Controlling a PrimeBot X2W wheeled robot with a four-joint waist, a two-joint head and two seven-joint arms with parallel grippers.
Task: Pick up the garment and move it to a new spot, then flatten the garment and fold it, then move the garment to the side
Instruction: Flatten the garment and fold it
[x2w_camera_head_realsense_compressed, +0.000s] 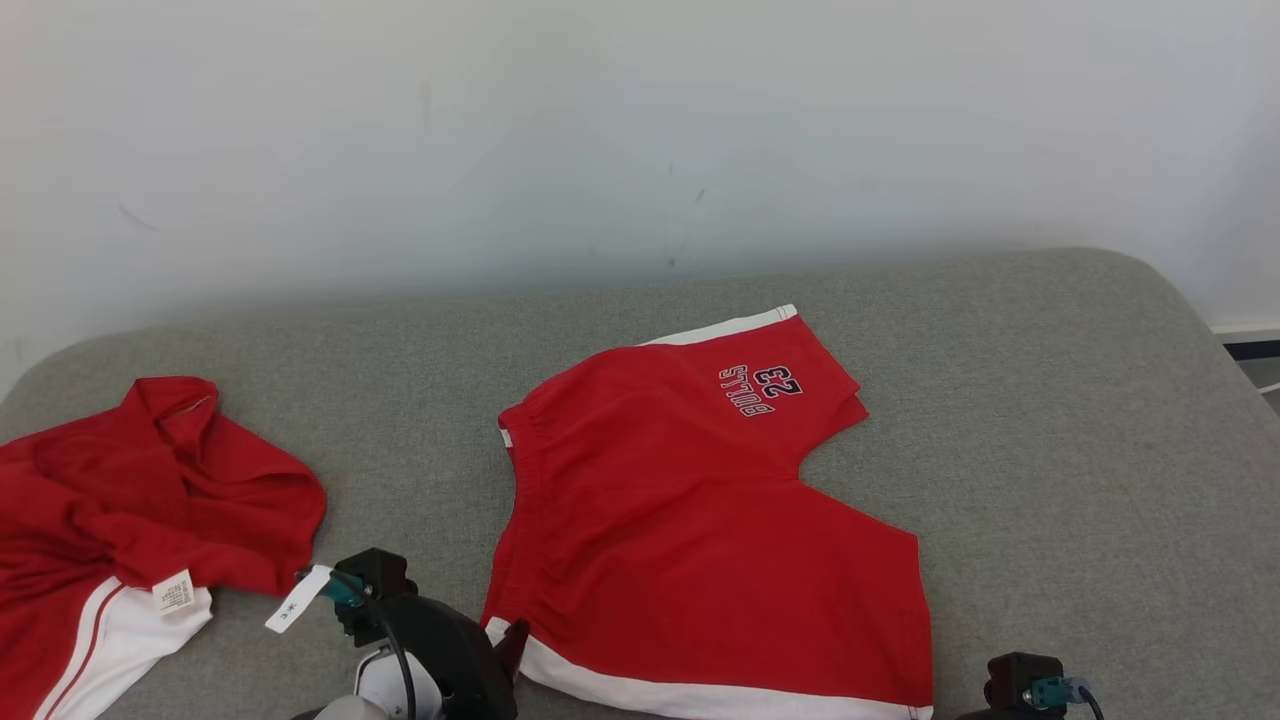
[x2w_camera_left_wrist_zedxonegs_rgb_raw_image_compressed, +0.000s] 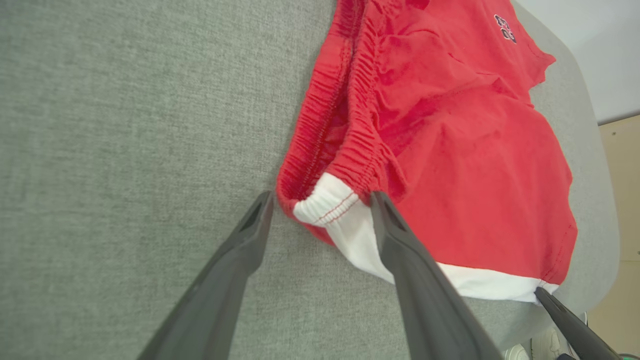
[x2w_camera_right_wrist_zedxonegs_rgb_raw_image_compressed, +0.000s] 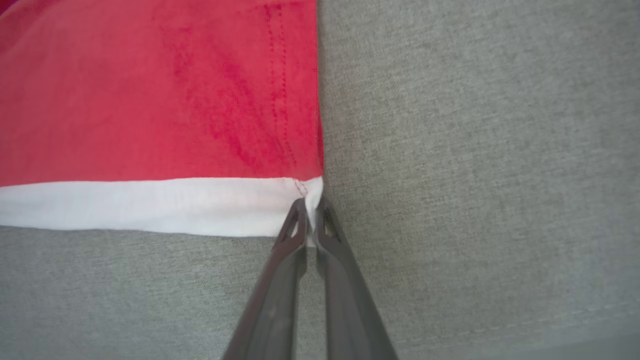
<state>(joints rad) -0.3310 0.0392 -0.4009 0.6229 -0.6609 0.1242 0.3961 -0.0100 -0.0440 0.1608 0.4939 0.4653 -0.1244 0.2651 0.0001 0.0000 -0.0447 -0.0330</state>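
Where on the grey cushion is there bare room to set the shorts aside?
Widest bare patch: right of the red shorts, out to the right edge of the cushion. A second strip runs behind them, along the wall. Crowded: the left, where the crumpled red jersey lies, and the narrow gap between the garments, where the left gripper sits near the front.

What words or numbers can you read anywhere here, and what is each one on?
"BULLS" and "23": printed near the hem of one leg of the red shorts with white side stripes, sideways in the head view.
White care label on the crumpled red and white garment: too small to read.
White paper tag on the black cable: marks too small to read.
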